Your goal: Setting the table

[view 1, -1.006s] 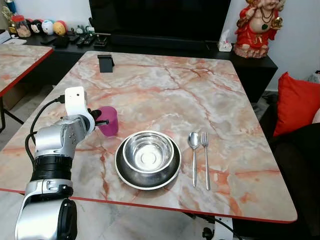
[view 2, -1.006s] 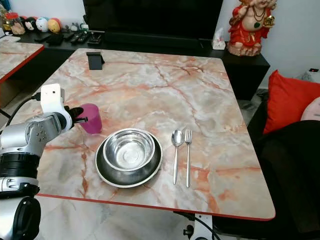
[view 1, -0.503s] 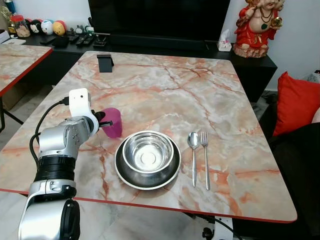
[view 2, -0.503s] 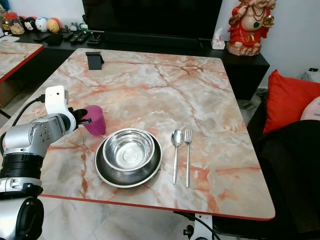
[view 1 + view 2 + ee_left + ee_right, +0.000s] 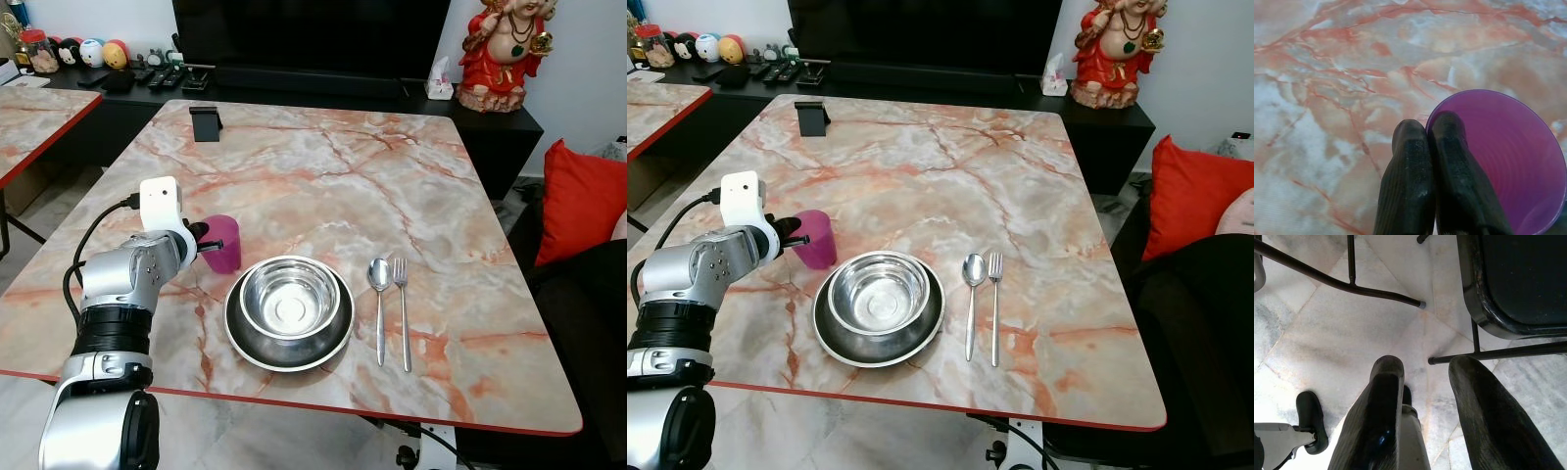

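A: Cup (image 5: pixel 222 243) + left gripper (image 5: pixel 1431 147) slid in closer to the bowl (image 5: pixel 291 298) since a sec ago.

B: Yep, fingers pinched on the rim, one inside. Cup's upright, just left of the bowl, nearly touching. Table (image 5: pixel 392 186) beyond is wide open.

A: Right gripper (image 5: pixel 1425 396)?

B: Hanging idle, fingers apart, holding nothing.

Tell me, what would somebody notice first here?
Probably the left gripper pinching the rim of a purple cup on the marble table. Right beside the cup sits a shiny steel bowl in a plate, with a spoon and fork to their right.
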Controlling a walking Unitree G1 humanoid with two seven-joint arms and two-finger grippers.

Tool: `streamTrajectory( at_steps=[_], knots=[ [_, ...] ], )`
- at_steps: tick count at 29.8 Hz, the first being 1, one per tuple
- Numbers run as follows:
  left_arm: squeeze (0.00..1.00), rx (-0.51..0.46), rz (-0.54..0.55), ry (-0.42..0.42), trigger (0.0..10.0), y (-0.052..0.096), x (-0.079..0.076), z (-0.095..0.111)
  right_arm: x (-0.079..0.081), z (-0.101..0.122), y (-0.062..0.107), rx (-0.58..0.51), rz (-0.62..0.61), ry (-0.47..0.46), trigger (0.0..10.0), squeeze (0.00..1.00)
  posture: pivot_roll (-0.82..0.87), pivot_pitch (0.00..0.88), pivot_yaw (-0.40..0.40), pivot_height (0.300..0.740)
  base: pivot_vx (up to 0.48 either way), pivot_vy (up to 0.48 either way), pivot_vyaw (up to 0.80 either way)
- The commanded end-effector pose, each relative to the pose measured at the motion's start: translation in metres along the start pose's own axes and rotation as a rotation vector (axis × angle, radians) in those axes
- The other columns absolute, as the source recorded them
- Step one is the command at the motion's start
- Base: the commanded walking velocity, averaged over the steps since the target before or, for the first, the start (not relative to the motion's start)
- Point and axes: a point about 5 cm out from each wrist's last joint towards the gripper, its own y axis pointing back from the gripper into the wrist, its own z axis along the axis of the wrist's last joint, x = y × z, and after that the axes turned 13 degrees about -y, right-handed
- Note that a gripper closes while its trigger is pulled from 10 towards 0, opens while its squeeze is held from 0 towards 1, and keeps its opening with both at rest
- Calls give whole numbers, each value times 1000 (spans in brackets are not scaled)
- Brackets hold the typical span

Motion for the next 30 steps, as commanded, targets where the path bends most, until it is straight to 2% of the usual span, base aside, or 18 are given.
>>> streamTrajectory(
  at_steps=[1, 14, 16, 21, 23, 24, 30],
  knots=[
    [0, 11, 10, -15, 10000, -1, -1, -3, -1, 0, 0, 5, -8, -3, 10000, 0, 70, 0, -42, 731, 0, 0, 0],
    [0, 11, 26, -30, 10000, -2, 1, -4, 0, -1, 0, 6, -8, -4, 10000, 0, 71, 0, -44, 731, 0, 0, 0],
    [39, 13, 26, -29, 10000, -2, 1, -4, 0, -1, 0, 6, -8, -4, 10000, 0, 71, 0, -44, 731, 0, 0, 0],
    [39, 14, 26, -27, 10000, -2, 1, -4, 0, 0, 0, 6, -7, -4, 10000, 0, 68, 0, -42, 731, 0, 0, 0],
    [51, 13, 28, -27, 10000, -2, 2, -4, 0, 0, 0, 5, -7, -4, 10000, 0, 68, 0, -43, 731, 0, 0, 0],
    [102, 12, 28, -27, 10000, -2, 2, -4, 0, 0, 0, 5, -7, -5, 10000, 0, 68, 0, -43, 731, 0, 0, 0],
    [165, 12, 29, -25, 10000, -2, 3, -4, 0, 0, 0, 5, -7, -4, 10000, 0, 70, 0, -43, 731, 0, 0, 0]
  ],
)
